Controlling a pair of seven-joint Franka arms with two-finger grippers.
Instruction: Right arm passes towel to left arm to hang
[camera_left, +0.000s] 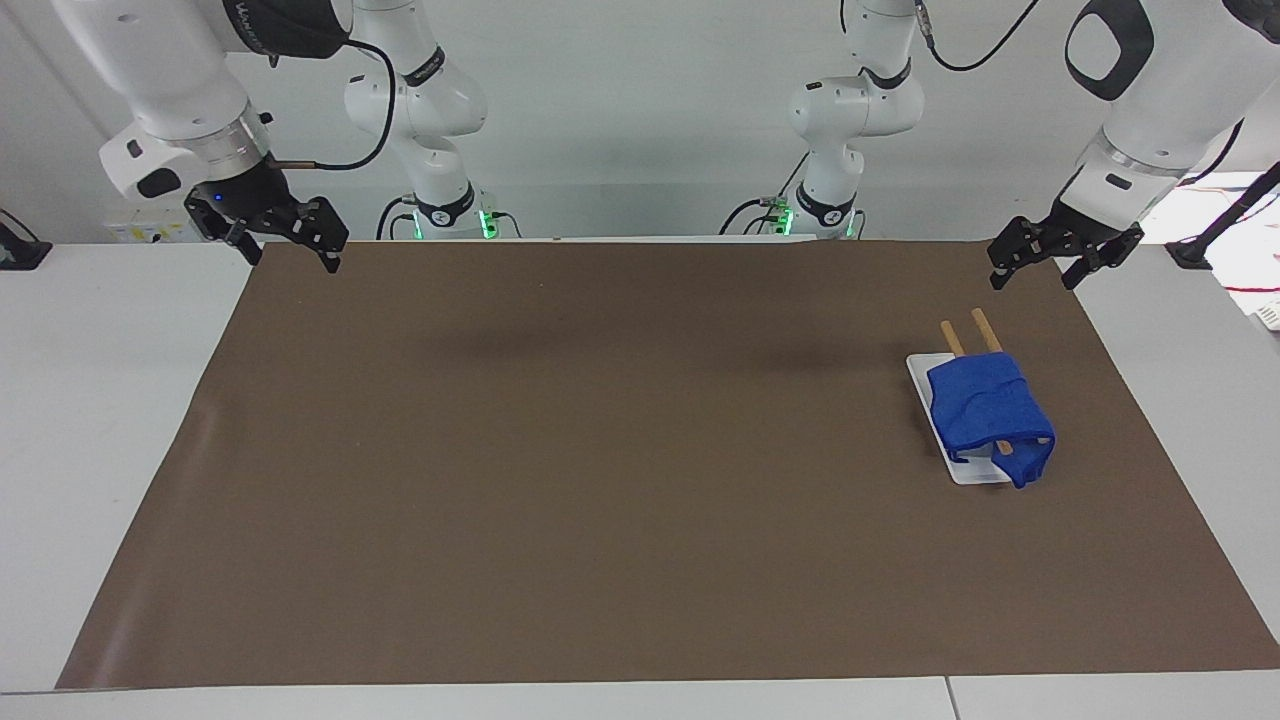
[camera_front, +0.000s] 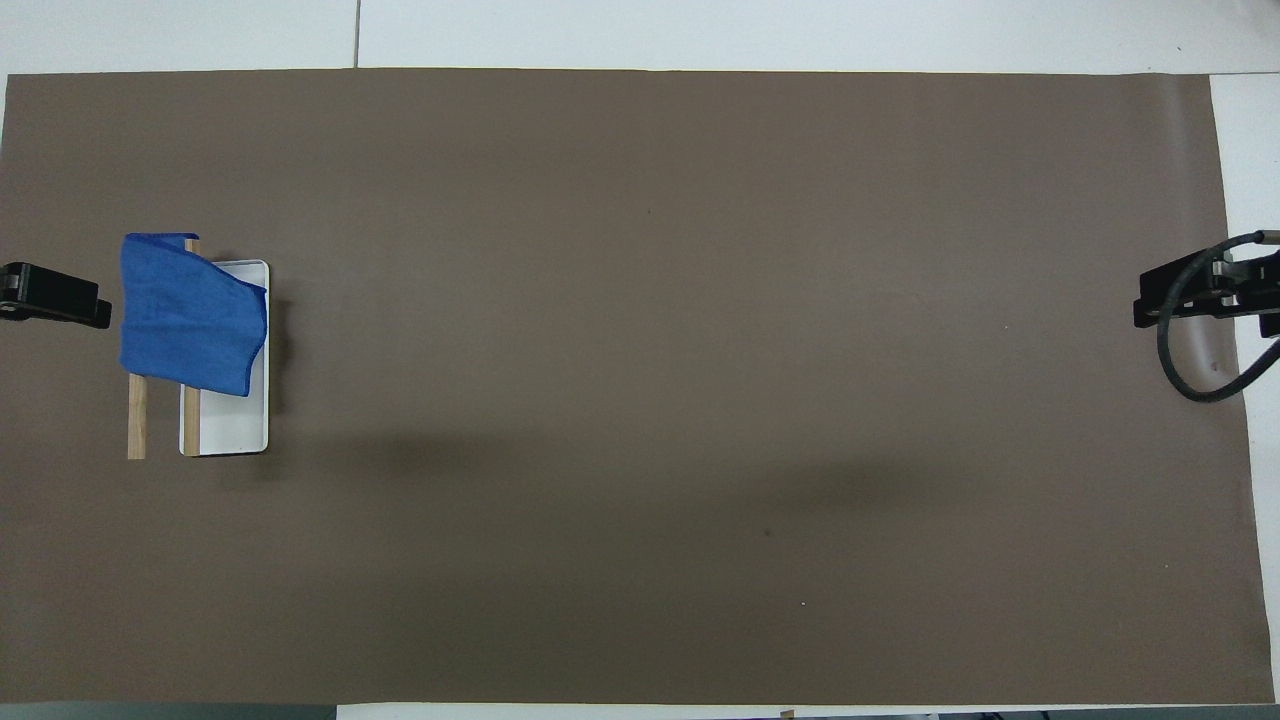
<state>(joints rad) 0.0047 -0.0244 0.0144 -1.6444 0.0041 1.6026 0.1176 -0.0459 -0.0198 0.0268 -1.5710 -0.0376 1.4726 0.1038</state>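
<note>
The bright royal-blue soft towel (camera_left: 988, 408) drapes over two wooden rails (camera_left: 985, 328) on a white rectangular base (camera_left: 975, 470), hiding their middles. Near it, the left gripper (camera_left: 1034, 273) hangs spread; well apart, the right gripper (camera_left: 291, 258) too.

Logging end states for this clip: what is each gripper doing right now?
Left gripper: open, holding nothing, up over the mat's edge near the towel.
Right gripper: open, holding nothing, over the mat's edge at its own end.

A robotics lab: two white arms (camera_left: 840, 110) bolted at a white table (camera_left: 100, 420), green lights on their bases, loose cables (camera_left: 370, 90), a brown mat (camera_left: 600, 450) as work surface, bare pale walls.
</note>
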